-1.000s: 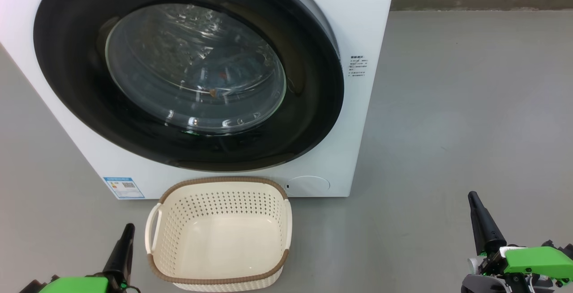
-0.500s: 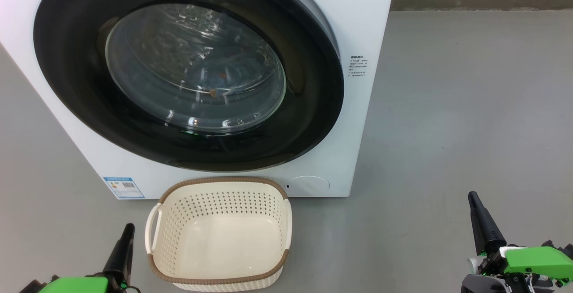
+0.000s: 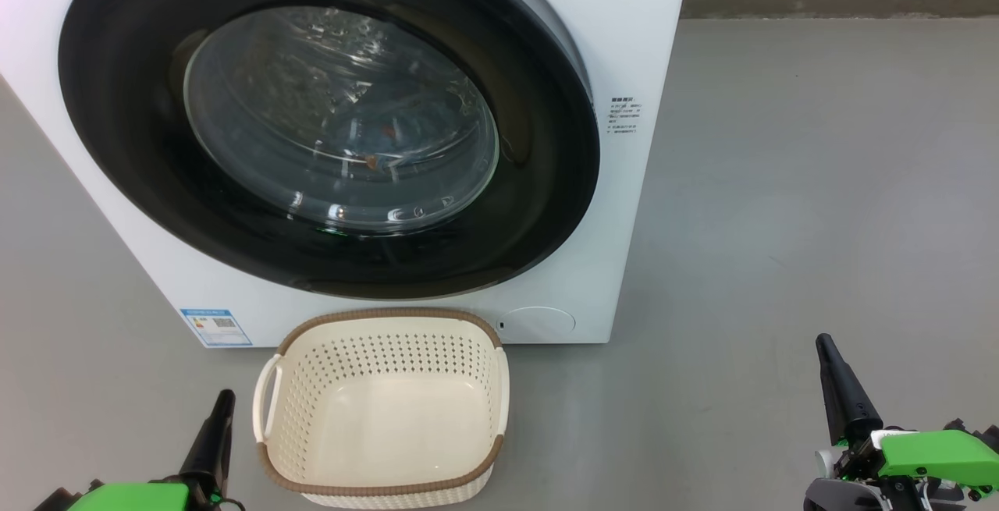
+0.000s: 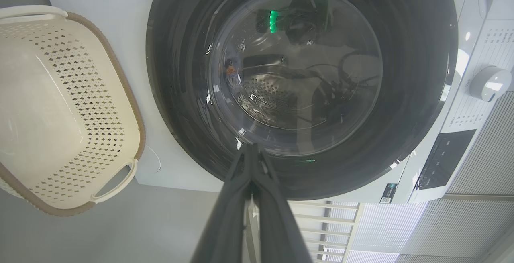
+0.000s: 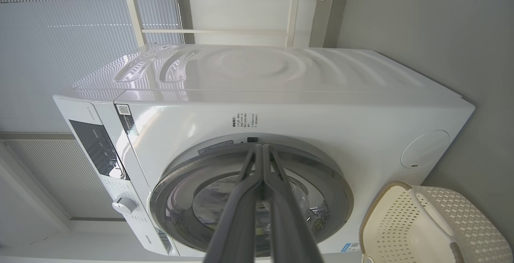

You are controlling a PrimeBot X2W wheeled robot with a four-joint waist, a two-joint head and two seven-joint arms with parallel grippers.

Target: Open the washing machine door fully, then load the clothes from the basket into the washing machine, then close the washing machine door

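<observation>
Top of washing machine door [image 3: 117, 144], off-frame

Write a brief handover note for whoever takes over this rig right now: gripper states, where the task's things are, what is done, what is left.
Left gripper: shut, holding nothing, low beside the basket.
Right gripper: shut, holding nothing, off to the right over the floor.
Washing machine door: looks closed against the washing machine.
Basket: empty, on the floor in front of the machine.
Clothes: bits of orange print show through the door glass, apparently in the drum; how many cannot be told.
Done: loading and closing, by the look of it.
Left: at most, check that the door has latched.
</observation>
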